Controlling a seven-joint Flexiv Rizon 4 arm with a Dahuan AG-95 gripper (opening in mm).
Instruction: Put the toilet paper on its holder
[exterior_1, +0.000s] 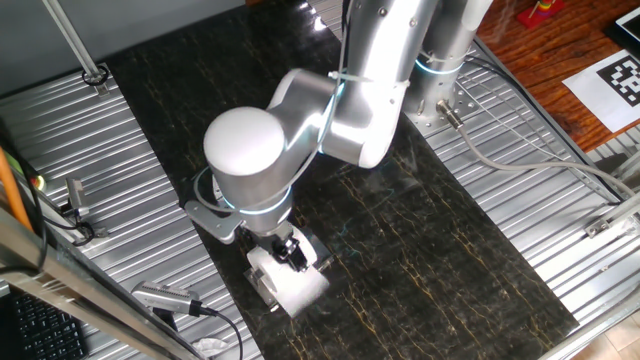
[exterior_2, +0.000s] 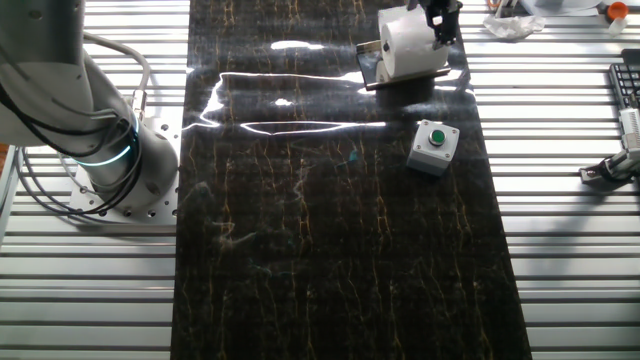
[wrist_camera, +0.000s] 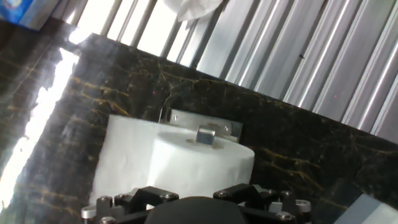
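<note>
Currently:
toilet paper (exterior_2: 408, 42): on the holder (exterior_2: 372, 64), the holder's peg through its core, at the far end of the dark mat (exterior_2: 340, 220)
gripper (exterior_2: 440, 22): right at the roll; clamped or loose, cannot tell
grey box with green button (exterior_2: 434, 146): on the mat, near the roll, apart from it
crumpled white tissue (exterior_2: 512, 26): on the ribbed metal, beside the mat
arm base (exterior_2: 120, 165): well apart

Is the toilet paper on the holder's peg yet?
Yes: in the hand view the holder peg tip pokes out through the toilet paper core.
</note>
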